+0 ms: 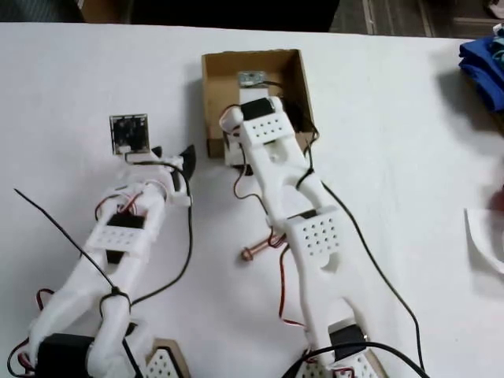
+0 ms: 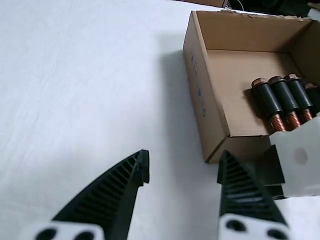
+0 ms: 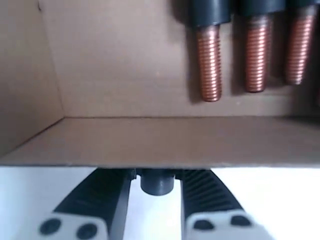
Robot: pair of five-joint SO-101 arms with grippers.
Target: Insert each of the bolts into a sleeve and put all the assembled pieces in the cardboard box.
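The cardboard box stands at the back middle of the table. In the left wrist view the box holds several assembled pieces, black sleeves with copper bolts through them. My right arm stretches to the box's near wall. Just outside that wall, my right gripper is shut on a black sleeve; I cannot tell whether a bolt is in it. A loose copper bolt lies on the table beside the right arm. My left gripper is open over bare table left of the box.
A blue cloth lies at the far right edge, and a white curved object is at the right edge nearer the front. A black cable tie sticks out from the left arm. Cables trail beside both arms.
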